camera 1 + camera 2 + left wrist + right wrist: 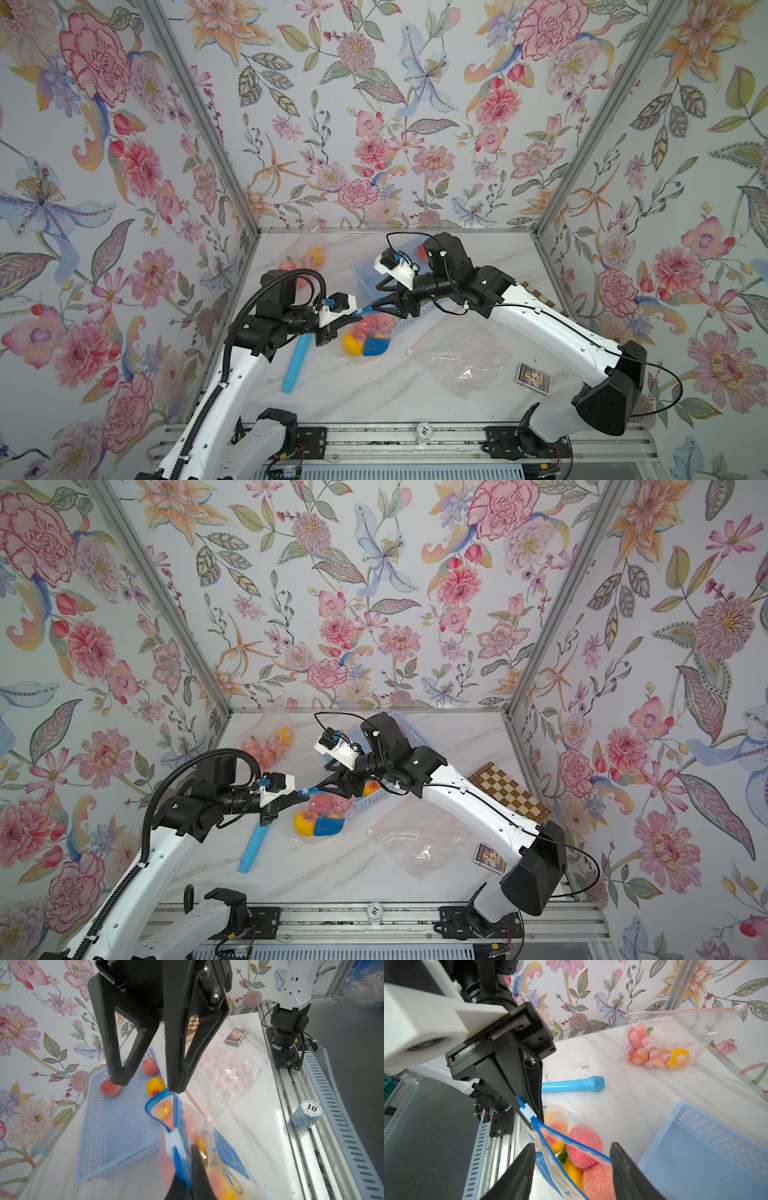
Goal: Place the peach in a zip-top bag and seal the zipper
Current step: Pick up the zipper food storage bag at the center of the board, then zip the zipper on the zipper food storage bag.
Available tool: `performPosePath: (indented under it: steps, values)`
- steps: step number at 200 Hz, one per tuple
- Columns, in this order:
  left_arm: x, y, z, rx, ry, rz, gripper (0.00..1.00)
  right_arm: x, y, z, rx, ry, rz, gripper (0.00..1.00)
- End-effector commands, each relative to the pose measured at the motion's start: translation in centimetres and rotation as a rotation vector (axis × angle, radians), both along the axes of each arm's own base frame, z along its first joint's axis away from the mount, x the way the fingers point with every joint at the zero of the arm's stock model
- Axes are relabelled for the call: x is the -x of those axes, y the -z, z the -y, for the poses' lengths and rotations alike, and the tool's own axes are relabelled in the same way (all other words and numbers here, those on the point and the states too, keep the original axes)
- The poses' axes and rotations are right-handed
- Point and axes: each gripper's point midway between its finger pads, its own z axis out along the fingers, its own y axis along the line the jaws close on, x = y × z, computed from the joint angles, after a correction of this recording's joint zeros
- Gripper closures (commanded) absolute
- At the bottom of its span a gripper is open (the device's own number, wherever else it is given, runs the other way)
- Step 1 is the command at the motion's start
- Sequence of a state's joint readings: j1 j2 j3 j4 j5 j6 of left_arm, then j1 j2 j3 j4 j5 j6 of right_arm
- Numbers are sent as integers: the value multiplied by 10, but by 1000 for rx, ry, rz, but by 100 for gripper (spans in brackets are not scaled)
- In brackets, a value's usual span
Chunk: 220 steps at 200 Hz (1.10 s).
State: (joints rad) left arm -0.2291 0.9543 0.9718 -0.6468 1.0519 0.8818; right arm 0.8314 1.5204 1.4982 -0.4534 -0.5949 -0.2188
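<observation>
A clear zip-top bag point(374, 332) with a blue zipper lies by the blue basket point(116, 1126), holding several peaches point(584, 1147). My left gripper point(187, 1169) is shut on the bag's zipper end, just behind the white slider point(173, 1140). The bag's mouth point(160, 1099) gapes open from the slider onward. My right gripper point(572, 1147) is open, its jaws straddling both zipper lips without pinching them. In both top views the two grippers point(353, 320) point(322, 785) meet over the bag. Several more peaches point(110, 1088) lie in the basket.
A second bag of peaches point(658, 1049) leans at the back wall. A blue toy microphone point(297, 357) lies beside the left arm. An empty pink-dotted bag point(465, 365), a card deck point(533, 378), a chessboard point(509, 791) and a poker-chip stack point(307, 1113) sit to the right.
</observation>
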Motion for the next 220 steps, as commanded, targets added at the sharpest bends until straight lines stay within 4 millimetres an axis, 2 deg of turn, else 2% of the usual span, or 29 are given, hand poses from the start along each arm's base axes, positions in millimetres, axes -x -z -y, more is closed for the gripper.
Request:
performPosePath:
  steps: [1, 120, 173, 220]
  values:
    - [-2, -8, 4, 59, 30, 27, 100, 12, -12, -2, -14, -45, 35, 41]
    - [1, -15, 15, 105, 158, -2, 100, 29, -19, -19, -13, -176, 83, 48]
    - [1, -15, 16, 103, 171, -11, 100, 34, -13, -25, 15, -247, 52, 53]
    - [0, -15, 15, 102, 165, -7, 100, 31, 2, -26, 48, -248, 25, 57]
